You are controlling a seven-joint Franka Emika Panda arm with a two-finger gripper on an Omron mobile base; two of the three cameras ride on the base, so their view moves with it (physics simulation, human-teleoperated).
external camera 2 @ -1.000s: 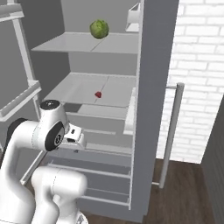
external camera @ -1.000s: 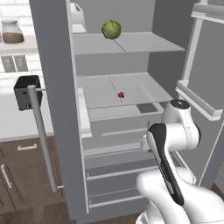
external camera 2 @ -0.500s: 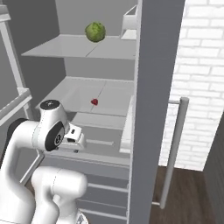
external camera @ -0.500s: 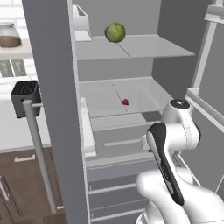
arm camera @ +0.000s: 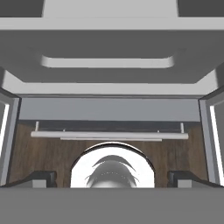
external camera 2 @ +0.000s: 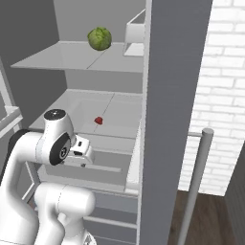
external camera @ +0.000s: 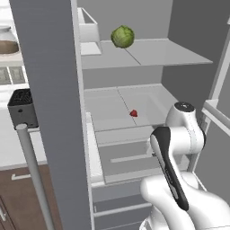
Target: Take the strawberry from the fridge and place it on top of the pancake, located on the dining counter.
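Note:
The strawberry (external camera: 133,113) (external camera 2: 98,120) lies alone on the fridge's middle shelf, a small red fruit. The grey fridge (external camera: 54,90) (external camera 2: 172,86) stands with both doors swung wide. My gripper (arm camera: 113,177) is open and empty, its dark fingertips (arm camera: 41,177) spread apart. It points down at the drawer fronts (arm camera: 109,61) and the wood floor, well below and in front of the strawberry's shelf. The pancake and the dining counter are out of view.
A green cabbage (external camera: 122,37) (external camera 2: 99,38) sits on the top shelf, and a white bin is on the fridge door. Long bar handles (external camera: 33,175) (external camera 2: 196,182) hang on the open doors. A black toaster (external camera: 22,108) stands left, a brick wall (external camera 2: 225,72) right.
The whole picture has grown and shifted: the base has driven closer to the fridge. The arm keeps its folded pose and the gripper stays open.

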